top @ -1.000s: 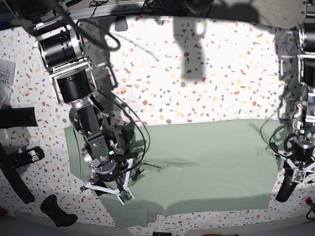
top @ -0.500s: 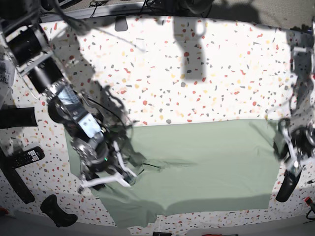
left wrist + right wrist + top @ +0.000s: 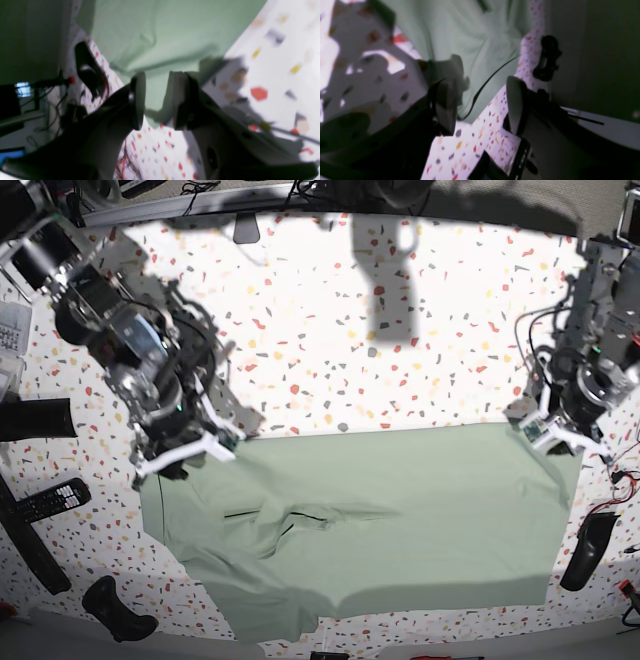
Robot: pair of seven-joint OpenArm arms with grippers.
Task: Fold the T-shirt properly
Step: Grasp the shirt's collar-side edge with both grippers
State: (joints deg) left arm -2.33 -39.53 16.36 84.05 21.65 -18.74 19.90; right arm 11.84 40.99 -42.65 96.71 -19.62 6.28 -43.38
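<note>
I count one T-shirt (image 3: 400, 510), spread flat across the near half of the speckled table (image 3: 400, 340), with a bunched wrinkle left of its middle. I have two arms over it, one at each far corner of the cloth. My right gripper (image 3: 185, 452) hovers at the far-left corner with its jaws wide apart and nothing between them. My left gripper (image 3: 553, 435) sits at the far-right corner, jaws parted by a narrow gap; I cannot tell whether cloth is caught there. One remote (image 3: 50, 500) lies at the left edge.
</note>
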